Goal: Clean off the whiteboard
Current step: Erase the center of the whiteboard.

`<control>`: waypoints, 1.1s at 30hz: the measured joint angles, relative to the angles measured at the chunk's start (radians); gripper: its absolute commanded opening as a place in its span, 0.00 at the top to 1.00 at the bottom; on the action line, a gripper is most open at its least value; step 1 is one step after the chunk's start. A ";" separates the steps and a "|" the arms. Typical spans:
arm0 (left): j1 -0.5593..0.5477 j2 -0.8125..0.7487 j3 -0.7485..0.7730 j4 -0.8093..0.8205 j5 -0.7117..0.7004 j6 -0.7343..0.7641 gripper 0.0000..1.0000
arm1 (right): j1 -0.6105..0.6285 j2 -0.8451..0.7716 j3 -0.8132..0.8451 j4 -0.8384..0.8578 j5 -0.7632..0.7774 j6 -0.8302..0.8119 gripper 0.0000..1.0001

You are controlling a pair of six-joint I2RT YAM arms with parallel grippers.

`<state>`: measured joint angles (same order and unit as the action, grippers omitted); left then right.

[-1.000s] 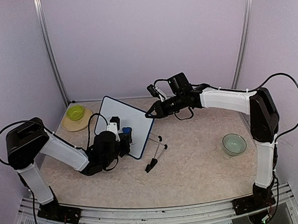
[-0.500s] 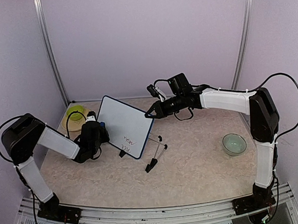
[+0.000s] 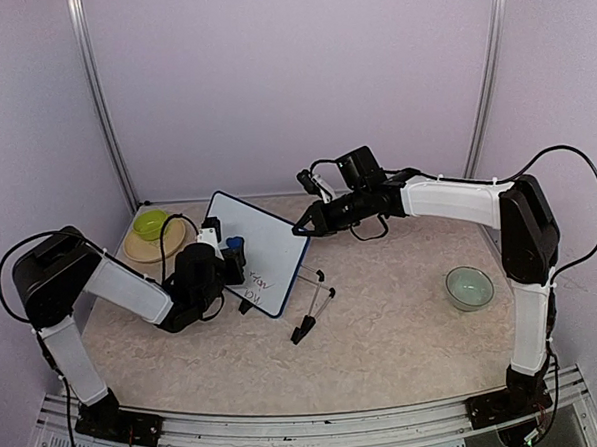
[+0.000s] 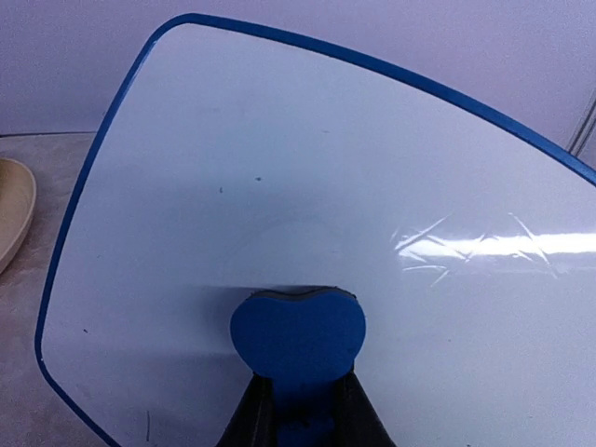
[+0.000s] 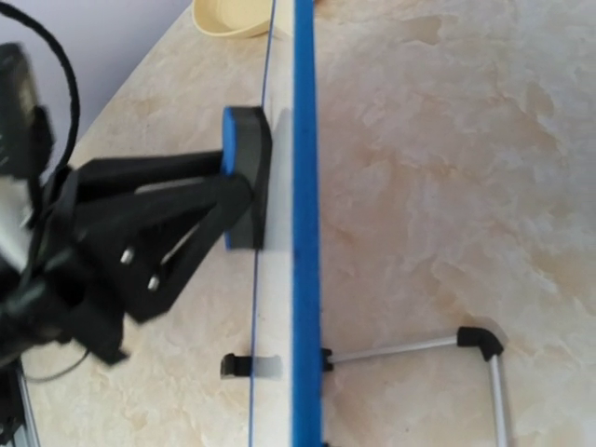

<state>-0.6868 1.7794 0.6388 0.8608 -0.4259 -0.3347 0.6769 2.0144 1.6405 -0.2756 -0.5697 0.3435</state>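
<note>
The whiteboard stands tilted, centre-left of the top view. Left gripper, jaws clamped on the blue eraser, is back on the board face after swinging off its left edge. Right gripper, jaws pinched on the board's upper-right corner. Writing low on the board remains, so more passes are likely needed.

whiteboard stands tilted on table. block lies against its face, in left gripper, which is front-left of it. right gripper at its right corner. legs on table just right of its lower edge. bowl on plate left of it. second bowl well right.
</note>
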 measured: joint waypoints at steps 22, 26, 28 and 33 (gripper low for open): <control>0.090 -0.122 0.033 -0.153 -0.054 0.047 0.89 | 0.015 0.000 -0.004 0.004 -0.049 -0.035 1.00; 0.168 -0.133 0.050 -0.186 -0.056 0.079 0.89 | 0.024 0.000 -0.005 -0.002 -0.058 -0.035 1.00; 0.170 -0.122 0.061 -0.188 -0.053 0.096 0.89 | 0.024 0.000 -0.005 -0.005 -0.056 -0.032 1.00; 0.165 -0.075 0.075 -0.149 -0.048 0.119 0.89 | 0.022 0.000 -0.005 -0.015 -0.043 -0.009 1.00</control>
<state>-0.5220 1.7046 0.7136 0.7116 -0.4740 -0.2153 0.6991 2.0140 1.6352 -0.2909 -0.6128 0.3344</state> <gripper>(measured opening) 0.179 0.051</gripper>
